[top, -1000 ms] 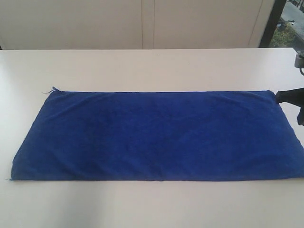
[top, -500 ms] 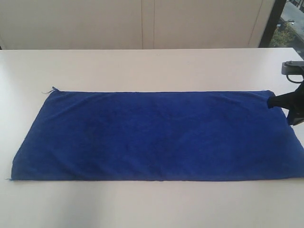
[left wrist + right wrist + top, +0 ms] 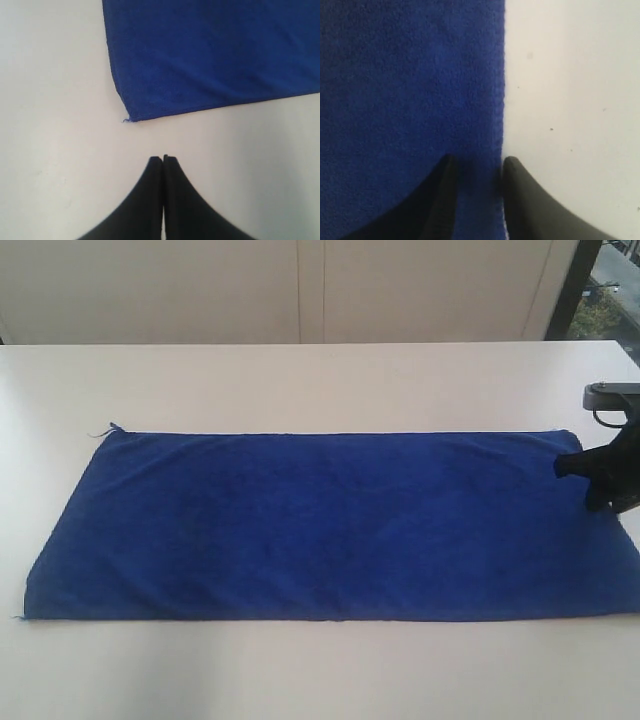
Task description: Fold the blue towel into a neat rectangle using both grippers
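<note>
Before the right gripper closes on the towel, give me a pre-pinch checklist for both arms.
1. Blue towel lies flat on the table, no bunching: ok.
2. Right gripper open: ok.
3. Right gripper straddles the towel's edge, with one finger over the cloth and the other at the edge line: ok.
4. Left gripper ready to pinch: not ok. It is shut and off the towel, with bare table between it and the nearest corner.
5. Right gripper low enough to catch cloth: cannot tell.
</note>
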Robot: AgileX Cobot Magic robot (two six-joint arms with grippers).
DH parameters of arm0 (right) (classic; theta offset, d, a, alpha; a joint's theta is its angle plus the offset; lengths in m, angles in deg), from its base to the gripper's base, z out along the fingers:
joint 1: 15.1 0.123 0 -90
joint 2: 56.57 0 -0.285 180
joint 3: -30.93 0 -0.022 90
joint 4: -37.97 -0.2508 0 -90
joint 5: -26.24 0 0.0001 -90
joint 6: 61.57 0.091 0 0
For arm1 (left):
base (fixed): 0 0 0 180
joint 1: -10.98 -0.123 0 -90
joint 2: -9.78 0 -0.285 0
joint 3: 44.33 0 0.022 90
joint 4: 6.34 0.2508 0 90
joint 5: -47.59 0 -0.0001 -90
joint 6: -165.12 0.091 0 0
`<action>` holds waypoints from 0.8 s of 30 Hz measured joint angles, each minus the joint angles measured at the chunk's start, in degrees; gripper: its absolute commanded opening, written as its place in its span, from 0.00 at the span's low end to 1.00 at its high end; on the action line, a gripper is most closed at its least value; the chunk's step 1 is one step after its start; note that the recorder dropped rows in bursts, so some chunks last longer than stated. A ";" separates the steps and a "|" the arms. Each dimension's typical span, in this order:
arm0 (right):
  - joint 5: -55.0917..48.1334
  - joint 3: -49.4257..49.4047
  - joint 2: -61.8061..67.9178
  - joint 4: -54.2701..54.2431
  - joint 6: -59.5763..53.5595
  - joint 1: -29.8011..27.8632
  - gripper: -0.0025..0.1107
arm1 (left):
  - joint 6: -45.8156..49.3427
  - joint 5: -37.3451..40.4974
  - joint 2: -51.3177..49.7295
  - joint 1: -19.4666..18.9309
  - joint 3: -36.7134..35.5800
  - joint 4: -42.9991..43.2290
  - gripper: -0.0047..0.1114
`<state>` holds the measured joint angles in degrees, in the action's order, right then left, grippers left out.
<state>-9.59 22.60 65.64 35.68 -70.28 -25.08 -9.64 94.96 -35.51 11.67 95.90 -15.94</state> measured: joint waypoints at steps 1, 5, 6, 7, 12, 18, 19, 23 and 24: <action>0.00 0.00 0.00 -0.07 0.00 0.00 0.05 | 0.00 0.00 0.00 0.00 0.00 0.00 0.04; -0.11 0.13 0.00 -0.25 0.11 0.00 0.02 | 0.00 0.00 0.00 0.00 0.00 0.00 0.04; -0.56 0.49 0.00 0.28 0.35 0.00 0.02 | 0.00 0.00 0.00 0.00 0.00 0.00 0.04; -1.70 1.24 0.23 1.90 1.43 0.00 0.02 | 0.00 0.00 0.00 0.00 0.00 0.00 0.04; -6.05 5.75 0.60 11.44 7.52 0.00 0.02 | 0.00 0.00 0.00 0.00 0.00 0.00 0.04; -9.17 9.85 0.60 17.82 12.52 -1.09 0.02 | 0.00 0.00 0.00 0.00 0.00 0.00 0.04; -9.68 10.42 0.60 17.82 12.62 -1.09 0.02 | 0.00 0.00 0.00 0.00 0.00 0.00 0.04; -11.05 11.75 -0.81 16.36 12.66 -0.41 0.02 | 0.00 0.00 0.00 0.00 0.00 0.00 0.04; -11.61 12.11 -1.63 15.90 12.76 0.07 0.02 | 0.00 0.00 0.00 0.00 0.00 0.00 0.04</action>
<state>-21.20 34.71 64.02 51.58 -57.52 -25.01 -9.64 94.96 -35.51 11.67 95.90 -15.94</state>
